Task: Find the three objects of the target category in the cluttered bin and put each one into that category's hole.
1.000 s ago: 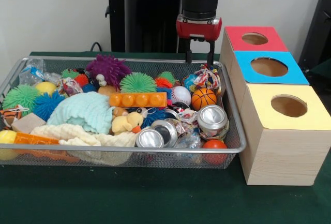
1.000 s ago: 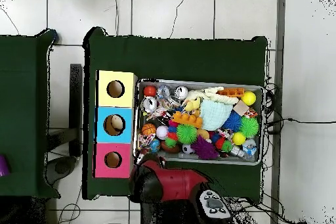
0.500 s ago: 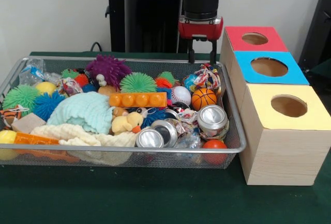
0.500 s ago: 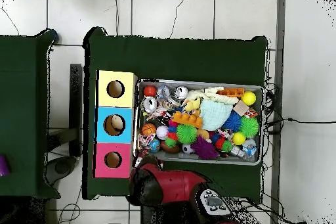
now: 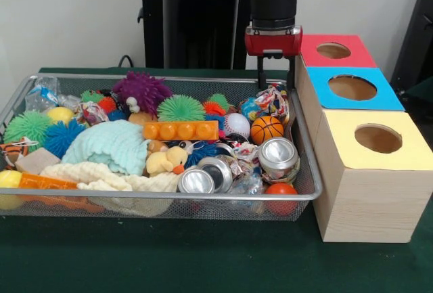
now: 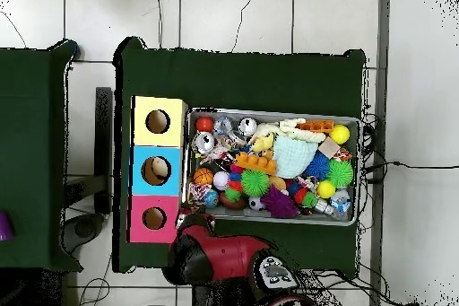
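Observation:
The wire mesh bin (image 5: 169, 197) lies on the green table, packed with toys; it also shows in the overhead view (image 6: 269, 111). One wrinkly whitish bundle with red and blue patches (image 5: 272, 99) lies in the bin's far right corner. A second bundle (image 5: 91, 111) lies at the far left, and a third (image 5: 245, 151) is wedged between the cans. My gripper (image 5: 275, 82) hangs open and empty just above the far right corner bundle, next to the red-topped box. The yellow-topped box's hole (image 5: 377, 138) is nearest the camera, also seen from overhead (image 6: 158, 121).
Blue-topped (image 5: 352, 87) and red-topped (image 5: 333, 50) boxes stand behind the yellow one, right of the bin. Silver cans (image 5: 277, 152), a small basketball (image 5: 266, 129), spiky balls (image 5: 180, 108), an orange block (image 5: 180, 130) and a mint cloth (image 5: 108, 145) fill the bin. The red arm (image 6: 220, 253) shows below the bin from overhead.
My gripper has moved to the right in the front view, toward the red-topped box, staying open and empty. Nothing in the bin has moved.

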Controlling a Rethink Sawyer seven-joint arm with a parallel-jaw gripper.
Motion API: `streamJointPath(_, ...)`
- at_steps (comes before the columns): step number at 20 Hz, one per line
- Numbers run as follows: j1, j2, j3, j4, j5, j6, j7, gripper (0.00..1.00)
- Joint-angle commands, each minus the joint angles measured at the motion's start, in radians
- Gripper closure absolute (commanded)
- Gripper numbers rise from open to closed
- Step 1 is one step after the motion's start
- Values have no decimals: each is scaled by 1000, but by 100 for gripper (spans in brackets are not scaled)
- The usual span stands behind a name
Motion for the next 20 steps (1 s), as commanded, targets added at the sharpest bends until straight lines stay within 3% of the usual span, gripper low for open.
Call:
streamJointPath(1,8,37,33,-84,56,-79,177,0)
streamJointPath(12,-31,-29,44,-78,47,-31,166,0)
streamJointPath(20,23,-68,-26,-72,89,-80,184,0)
